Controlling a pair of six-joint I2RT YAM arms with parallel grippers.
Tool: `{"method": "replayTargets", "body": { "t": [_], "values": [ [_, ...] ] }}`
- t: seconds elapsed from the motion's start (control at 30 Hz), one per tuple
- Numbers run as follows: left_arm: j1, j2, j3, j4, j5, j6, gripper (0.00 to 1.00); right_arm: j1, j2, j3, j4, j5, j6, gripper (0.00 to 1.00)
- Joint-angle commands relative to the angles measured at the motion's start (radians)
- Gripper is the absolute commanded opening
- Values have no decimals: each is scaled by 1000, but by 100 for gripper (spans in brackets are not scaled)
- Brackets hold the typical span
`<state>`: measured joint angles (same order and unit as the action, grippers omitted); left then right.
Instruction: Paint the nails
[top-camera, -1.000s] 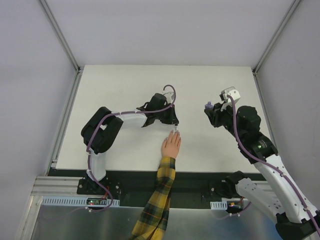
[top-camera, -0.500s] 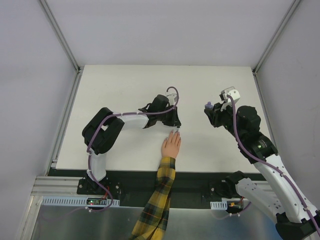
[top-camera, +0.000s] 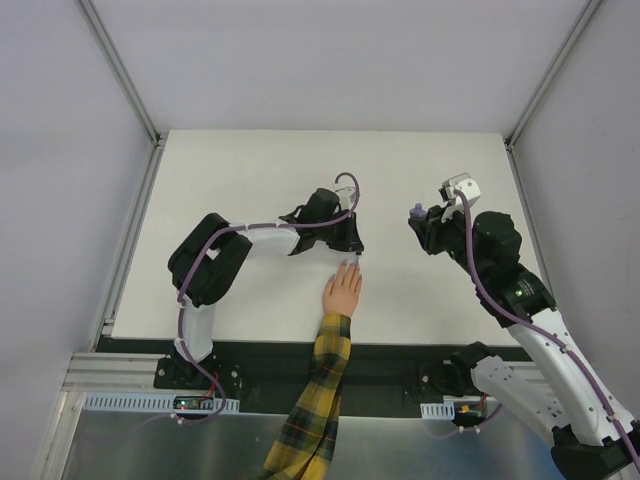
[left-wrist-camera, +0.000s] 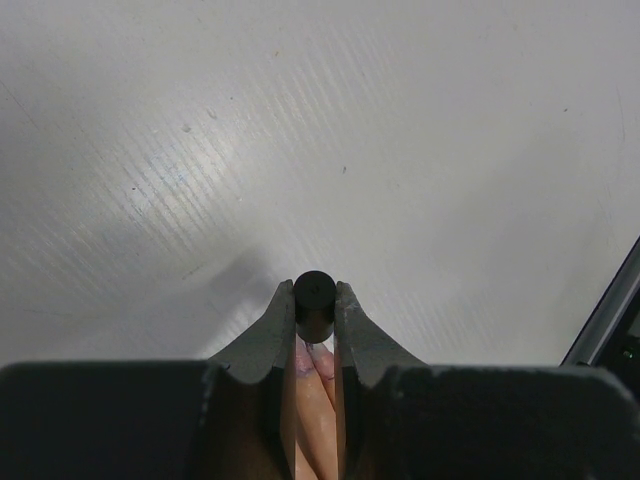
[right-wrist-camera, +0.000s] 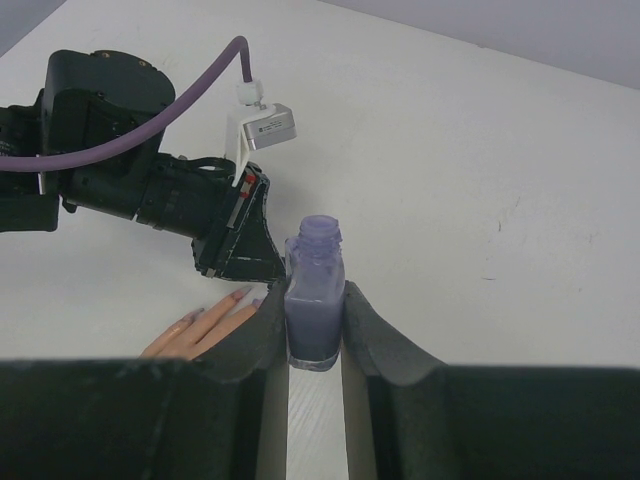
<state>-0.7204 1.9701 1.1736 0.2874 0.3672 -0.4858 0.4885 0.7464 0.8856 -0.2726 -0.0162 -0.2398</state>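
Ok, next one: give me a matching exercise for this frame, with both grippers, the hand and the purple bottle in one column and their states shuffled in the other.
Things:
1. left gripper
2. right gripper
3. hand
4. purple bottle

States:
A. uncapped, neck open
B. lying flat on the table, plaid sleeve behind it
C. shut on the black cap, right over the nails
D. shut around the sides of the polish container

Pairs: 1-C, 2-D, 3-B, 4-A
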Motion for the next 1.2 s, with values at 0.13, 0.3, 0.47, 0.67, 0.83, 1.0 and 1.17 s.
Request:
{"method": "replayTargets", "body": {
  "t": [0.13, 0.3, 0.47, 0.67, 0.83, 1.0, 1.17],
  "values": [
    [19, -10, 8, 1, 15, -8, 0, -5, -9, 13, 55, -11, 11, 0],
    [30, -17, -6, 1, 7, -4, 0, -5, -5, 13, 55, -14, 13, 0],
    [33, -17, -17, 2, 10, -8, 0, -7, -7, 12, 55, -13, 11, 0],
    [44, -33, -29, 4, 6, -2, 0, -7, -1, 13, 55, -16, 13, 0],
    [49, -39, -38, 4, 3, -2, 0, -7, 2, 12, 56, -19, 14, 0],
    [44, -43, -29, 6, 21, -8, 0, -8, 2, 12, 58, -21, 16, 1],
    [13, -43, -20, 6, 27, -10, 0, -10, 4, 13, 61, -24, 17, 0]
  ]
}}
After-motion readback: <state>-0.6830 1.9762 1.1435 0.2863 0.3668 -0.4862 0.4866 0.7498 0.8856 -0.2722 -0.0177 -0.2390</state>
